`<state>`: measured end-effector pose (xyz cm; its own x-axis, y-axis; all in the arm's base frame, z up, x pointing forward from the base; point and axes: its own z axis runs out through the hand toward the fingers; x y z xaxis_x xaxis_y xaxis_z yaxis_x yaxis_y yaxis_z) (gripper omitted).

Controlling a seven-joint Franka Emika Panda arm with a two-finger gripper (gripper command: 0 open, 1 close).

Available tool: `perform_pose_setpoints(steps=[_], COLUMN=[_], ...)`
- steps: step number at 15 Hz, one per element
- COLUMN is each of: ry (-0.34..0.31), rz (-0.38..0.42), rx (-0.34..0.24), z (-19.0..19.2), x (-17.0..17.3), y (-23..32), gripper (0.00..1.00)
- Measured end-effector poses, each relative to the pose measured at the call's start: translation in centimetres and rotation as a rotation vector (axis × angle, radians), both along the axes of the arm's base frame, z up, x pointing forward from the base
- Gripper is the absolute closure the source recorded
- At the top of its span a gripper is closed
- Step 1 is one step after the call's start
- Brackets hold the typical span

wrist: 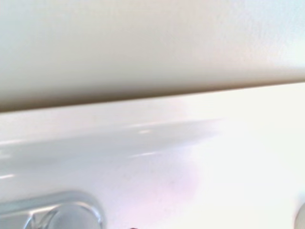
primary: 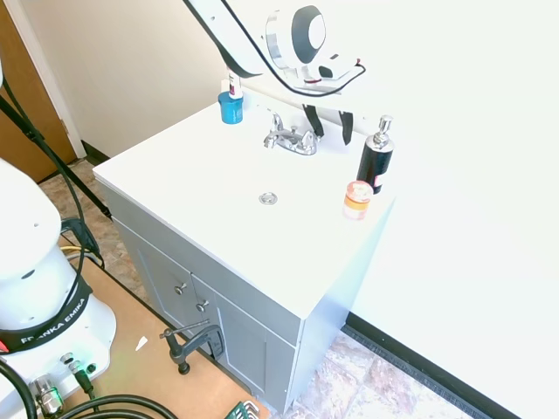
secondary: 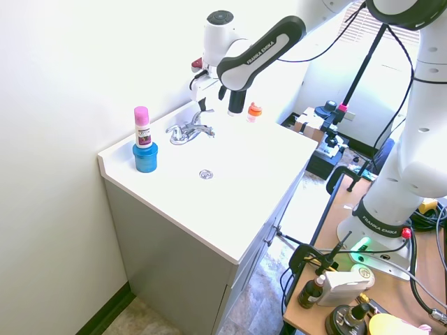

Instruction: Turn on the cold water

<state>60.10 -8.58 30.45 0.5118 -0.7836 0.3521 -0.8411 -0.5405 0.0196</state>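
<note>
Where the white vanity [primary: 175,188] comes nearest the first exterior camera, its grey cabinet doors [primary: 188,292] show small knobs, and above them the flat white top holds a round chrome drain [primary: 268,199] set in the shallow basin. Past the drain, toward the wall, stands the small chrome faucet [primary: 291,138], its short spout pointing at the basin and a slim lever on each side. To one side of it, at the back corner, a blue cup [primary: 231,107] carries a pink-capped bottle [secondary: 142,126]; to the other side a black pump bottle [primary: 376,155] with a silver top stands near the wall, and a small orange-lidded jar [primary: 356,200] sits just in front of that bottle, close to the counter's edge. To the right of and slightly behind the faucet hangs the gripper [primary: 329,123], its two dark fingers [primary: 313,120] pointing down, spread apart and holding nothing, their tips near the faucet's levers but not touching them. From the wrist, blurred chrome shows at the lower edge below the pale backsplash [wrist: 143,114]
</note>
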Motion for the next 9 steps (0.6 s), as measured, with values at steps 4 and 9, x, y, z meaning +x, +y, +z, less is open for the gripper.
perform_pose_setpoints(steps=[4,9], ry=[0.058,0.067], rz=[-0.014,0.003], rx=[0.056,0.152], z=[0.6,4.3], x=[-0.9,-3.2], y=[0.8,3.5], gripper=[0.00,0.00])
